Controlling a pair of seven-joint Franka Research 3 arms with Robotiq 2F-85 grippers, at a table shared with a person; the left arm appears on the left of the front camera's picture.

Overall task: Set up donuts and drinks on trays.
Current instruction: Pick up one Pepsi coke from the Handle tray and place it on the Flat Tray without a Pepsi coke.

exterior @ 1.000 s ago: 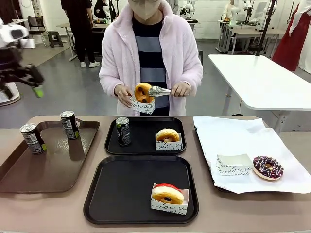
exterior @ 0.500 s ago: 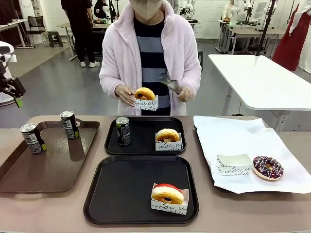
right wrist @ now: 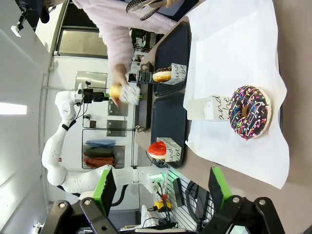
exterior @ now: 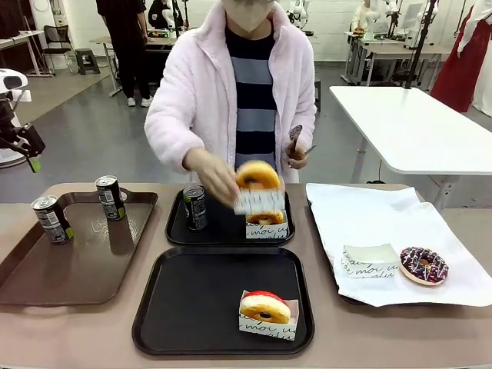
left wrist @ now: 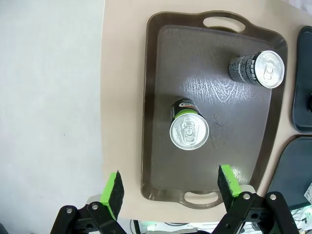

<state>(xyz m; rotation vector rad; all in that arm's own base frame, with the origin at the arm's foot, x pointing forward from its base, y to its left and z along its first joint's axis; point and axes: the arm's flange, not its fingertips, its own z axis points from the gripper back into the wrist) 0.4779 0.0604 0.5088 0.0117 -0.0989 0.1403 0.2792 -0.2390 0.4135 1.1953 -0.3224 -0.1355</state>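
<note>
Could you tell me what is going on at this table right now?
A person holds a boxed donut in one hand just above the far black tray, which carries a can and another boxed donut, and has tongs in the other hand. The near black tray has a red-iced donut. Two cans stand on the brown tray, the left gripper above it, jaws open. The right gripper, jaws open too, looks sideways across the paper-lined tray with its chocolate donut.
</note>
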